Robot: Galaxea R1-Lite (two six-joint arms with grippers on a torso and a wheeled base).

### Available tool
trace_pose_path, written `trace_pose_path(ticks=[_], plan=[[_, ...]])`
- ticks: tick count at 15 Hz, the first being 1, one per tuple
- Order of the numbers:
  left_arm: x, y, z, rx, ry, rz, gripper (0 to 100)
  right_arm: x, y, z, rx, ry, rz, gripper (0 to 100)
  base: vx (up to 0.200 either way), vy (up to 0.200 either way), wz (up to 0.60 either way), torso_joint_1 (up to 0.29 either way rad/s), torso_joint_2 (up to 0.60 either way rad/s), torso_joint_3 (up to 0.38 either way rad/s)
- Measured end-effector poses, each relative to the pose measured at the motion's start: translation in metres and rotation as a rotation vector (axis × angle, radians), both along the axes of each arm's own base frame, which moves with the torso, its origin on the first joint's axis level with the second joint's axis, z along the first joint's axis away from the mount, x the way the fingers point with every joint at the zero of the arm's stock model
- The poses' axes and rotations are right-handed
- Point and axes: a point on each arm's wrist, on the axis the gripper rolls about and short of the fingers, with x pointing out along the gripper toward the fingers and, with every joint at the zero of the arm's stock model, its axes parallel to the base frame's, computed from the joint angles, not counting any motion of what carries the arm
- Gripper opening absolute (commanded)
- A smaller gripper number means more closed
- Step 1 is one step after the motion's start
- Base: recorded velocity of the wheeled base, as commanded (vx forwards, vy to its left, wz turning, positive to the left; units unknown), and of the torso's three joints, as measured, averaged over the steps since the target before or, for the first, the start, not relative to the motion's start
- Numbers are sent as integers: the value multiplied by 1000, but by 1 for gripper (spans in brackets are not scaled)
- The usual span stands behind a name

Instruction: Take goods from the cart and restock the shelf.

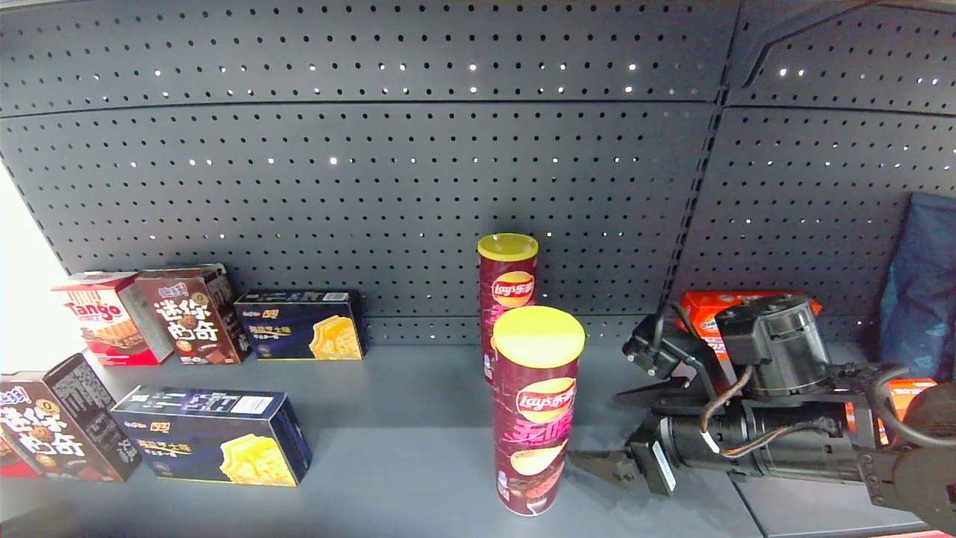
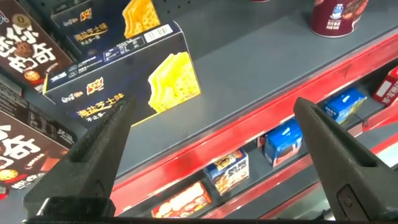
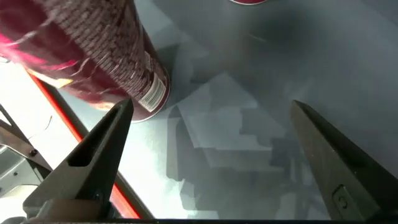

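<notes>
Two maroon chip cans with yellow lids stand upright on the grey shelf (image 1: 388, 448): the front can (image 1: 536, 411) and the back can (image 1: 508, 295) near the pegboard. My right gripper (image 1: 601, 430) lies low on the shelf just right of the front can, open and holding nothing, one finger's tip right at its side. In the right wrist view the front can (image 3: 118, 56) stands beside one finger, outside the open right gripper (image 3: 212, 106). My left gripper (image 2: 214, 102) is open and empty, hovering off the shelf's red front edge (image 2: 205, 146) near a dark blue cracker box (image 2: 124, 87).
Boxes fill the shelf's left side: a red wafer box (image 1: 104, 317), brown boxes (image 1: 190, 314) (image 1: 60, 426), dark blue boxes (image 1: 302, 325) (image 1: 213, 437). An orange box (image 1: 709, 306) and a blue bag (image 1: 922, 284) sit at the right. Small packs (image 2: 286, 140) line the lower shelf.
</notes>
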Motion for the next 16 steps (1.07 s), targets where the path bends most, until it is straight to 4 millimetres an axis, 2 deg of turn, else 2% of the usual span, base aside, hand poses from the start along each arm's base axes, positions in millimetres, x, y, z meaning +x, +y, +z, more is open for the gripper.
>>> trace_pose_path(ticks=[16], plan=[[-5,1,-15,-22,27,8,100,1,12,-7,-14,19,31,100,0,0,0,0,0,0]])
